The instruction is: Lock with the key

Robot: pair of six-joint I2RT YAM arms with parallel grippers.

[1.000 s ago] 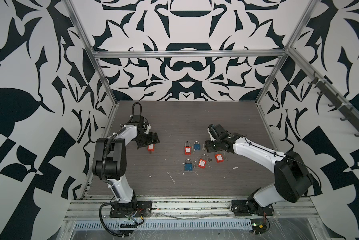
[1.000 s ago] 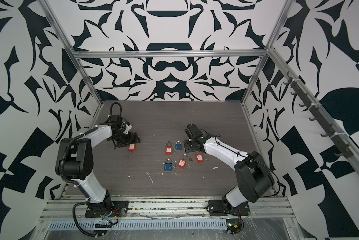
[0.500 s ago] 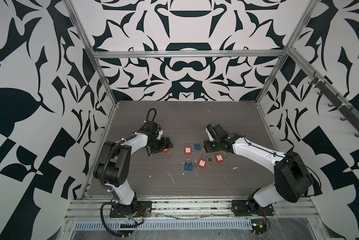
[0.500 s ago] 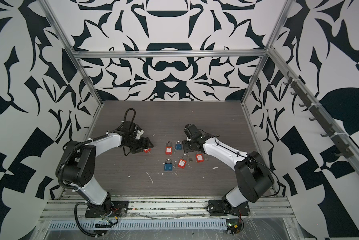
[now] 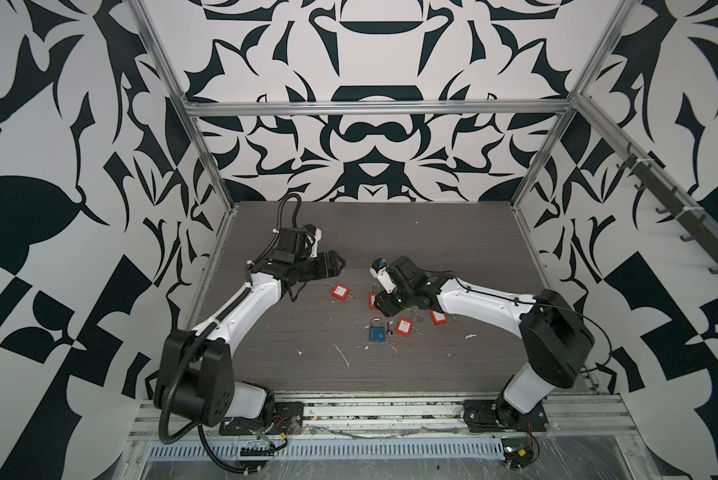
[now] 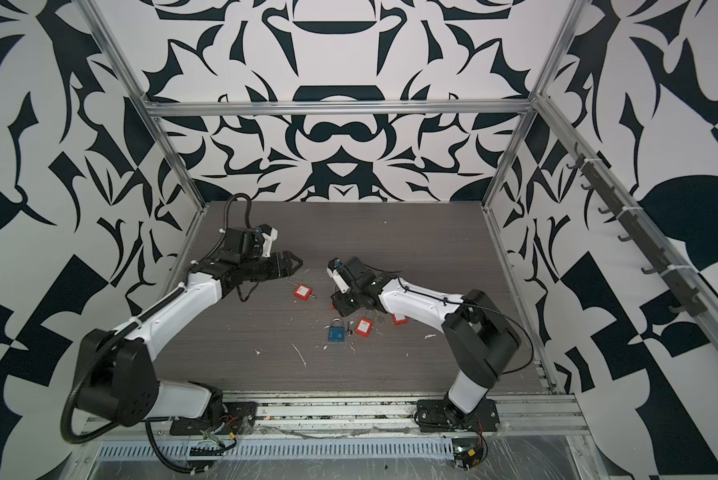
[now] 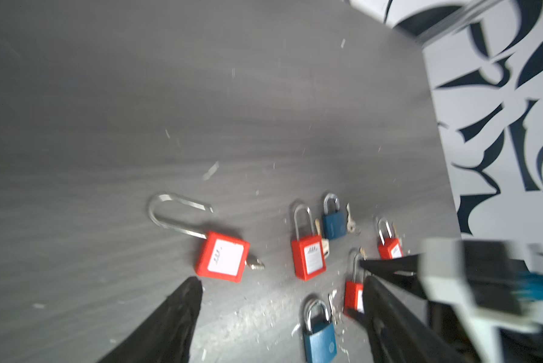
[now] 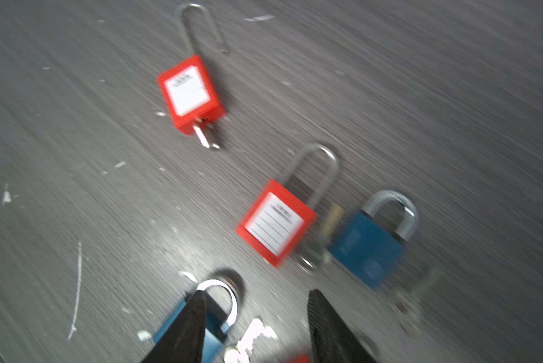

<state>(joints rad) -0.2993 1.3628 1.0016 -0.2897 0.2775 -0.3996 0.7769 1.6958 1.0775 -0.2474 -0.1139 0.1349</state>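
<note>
A red padlock lies flat near the middle of the table, its long shackle swung open. A key sticks out of its base. My left gripper is open and empty, just up and left of this padlock, not touching it. My right gripper is open over the padlock cluster to the right. A loose key lies on the table beneath its gap. One of its fingers overlaps a blue padlock in the right wrist view.
Other shut padlocks lie close together: a blue one, a red one, a red one, and a red one next to a blue one. White scraps dot the grey table. Patterned walls enclose it.
My left arm has swung right from the table's left side toward the middle, and the open red padlock now lies farther right. My right gripper has narrowed a little and moved clearly left.
</note>
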